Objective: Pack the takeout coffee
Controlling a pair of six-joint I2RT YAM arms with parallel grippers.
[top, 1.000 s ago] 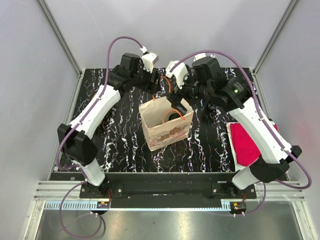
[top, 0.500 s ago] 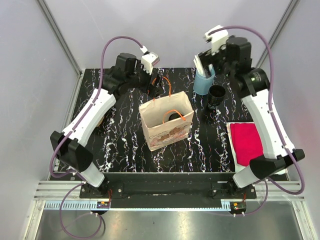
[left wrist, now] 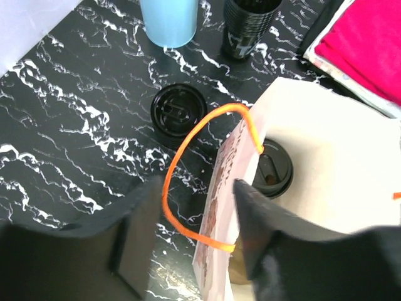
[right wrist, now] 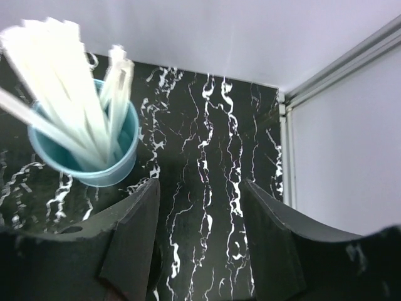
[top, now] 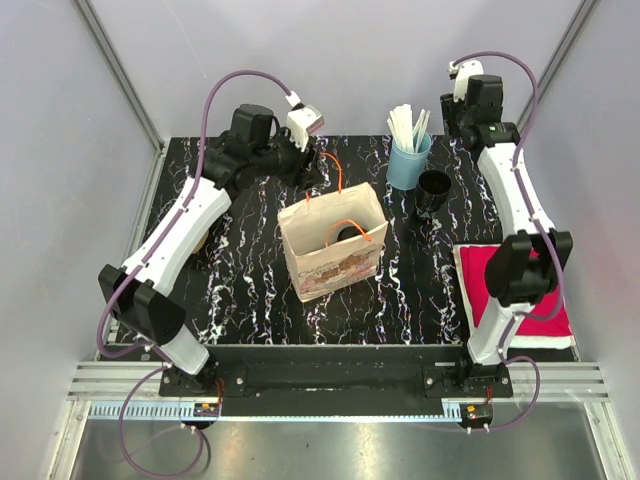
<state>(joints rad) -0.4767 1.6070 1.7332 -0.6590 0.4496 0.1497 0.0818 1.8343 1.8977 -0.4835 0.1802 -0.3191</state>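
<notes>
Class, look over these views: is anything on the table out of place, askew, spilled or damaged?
One oddity: a loose black plastic lid lies flat on the black marbled table beside the brown paper bag, on no cup. The bag also sits slightly skewed to the table edge. No spill or damage shows.

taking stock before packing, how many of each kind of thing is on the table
paper bag: 1
lidded coffee cup, inside the bag: 1
loose black lid: 1
blue cup of white sticks: 1
stack of black cups: 1
pink cloth: 1
brown item, mostly hidden behind the left arm: 1
total: 7
</notes>
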